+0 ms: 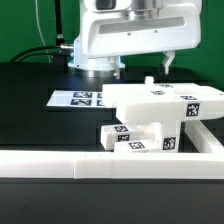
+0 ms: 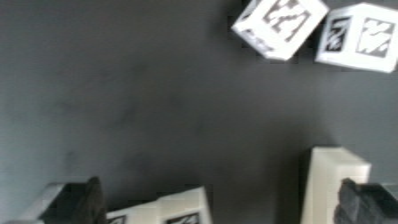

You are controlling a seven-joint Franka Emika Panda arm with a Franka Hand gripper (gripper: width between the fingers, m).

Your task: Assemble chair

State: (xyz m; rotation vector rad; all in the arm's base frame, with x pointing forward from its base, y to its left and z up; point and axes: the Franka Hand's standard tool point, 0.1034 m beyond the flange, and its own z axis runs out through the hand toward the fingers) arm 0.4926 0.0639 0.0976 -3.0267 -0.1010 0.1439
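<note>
In the exterior view the chair parts sit in the corner of the border rail: a large white tagged assembly (image 1: 160,105) and smaller tagged blocks (image 1: 132,137) in front of it. My gripper (image 1: 160,60) hangs open just above the large assembly and holds nothing. In the wrist view my gripper (image 2: 222,197) spans wide, one dark fingertip (image 2: 77,198) at one side and the other at the opposite side. Below it lie a tagged white piece (image 2: 169,207) and a plain white bar (image 2: 331,178). Two tagged cubes (image 2: 285,25) lie farther off on the black table.
A long white border rail (image 1: 90,163) runs along the front and turns up the exterior view's right side. The marker board (image 1: 78,98) lies flat on the black table (image 1: 40,120) at the exterior view's left. The robot base stands behind.
</note>
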